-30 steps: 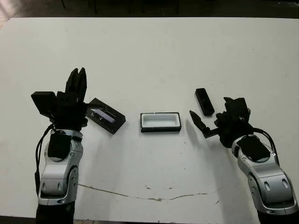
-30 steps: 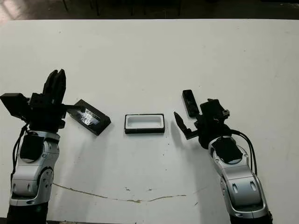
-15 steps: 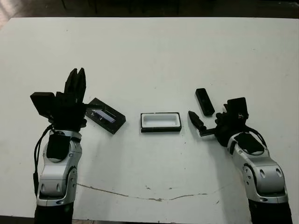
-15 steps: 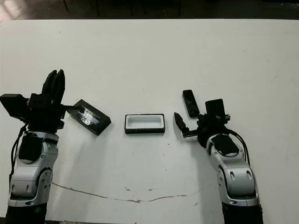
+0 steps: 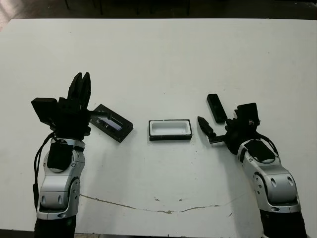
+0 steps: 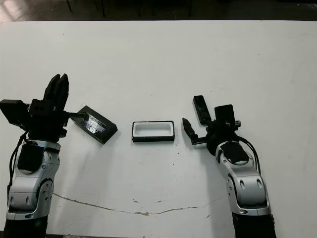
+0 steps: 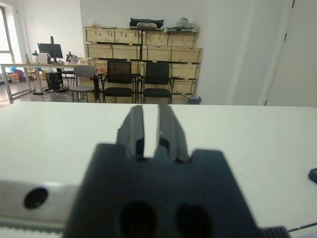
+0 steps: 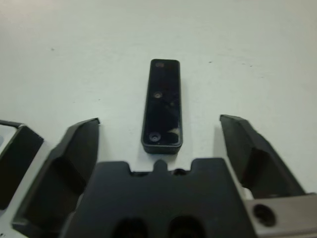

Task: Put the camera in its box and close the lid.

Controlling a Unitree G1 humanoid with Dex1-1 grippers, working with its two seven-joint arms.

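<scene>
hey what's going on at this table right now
A two-armed robot is packing a camera into its box. The right gripper is open and lined up with the camera, which lies flat on the white table, not yet grasped. The box sits open and empty in the middle. The lid lies beside the left gripper, which is shut and holds nothing.

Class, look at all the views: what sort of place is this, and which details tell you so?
Probably an office or lab workroom: beyond the white table stand black office chairs, a desk with a monitor, and stacked wooden crates along the wall.
</scene>
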